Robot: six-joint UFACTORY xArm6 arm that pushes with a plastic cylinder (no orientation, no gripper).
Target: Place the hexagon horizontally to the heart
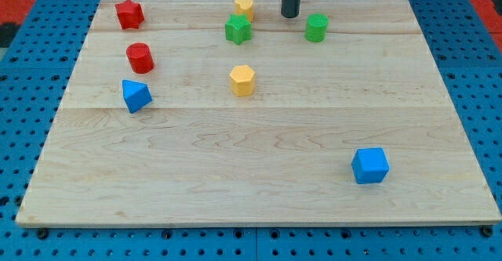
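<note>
The yellow hexagon [242, 80] is seen near the middle of the wooden board [259, 183], taken here as the landmark. The yellow heart [244, 8] is found toward the view's top from it, touching the green star [238, 30]. My tip [291, 14] is placed to the upper right, between heart and green cylinder [316, 27]. No jaws are fitted to the rod.

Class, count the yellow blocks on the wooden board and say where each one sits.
2. The yellow hexagon block sits near the board's middle; the yellow heart-like block sits at the view's top edge, just behind the green star block. None seems hidden.
</note>
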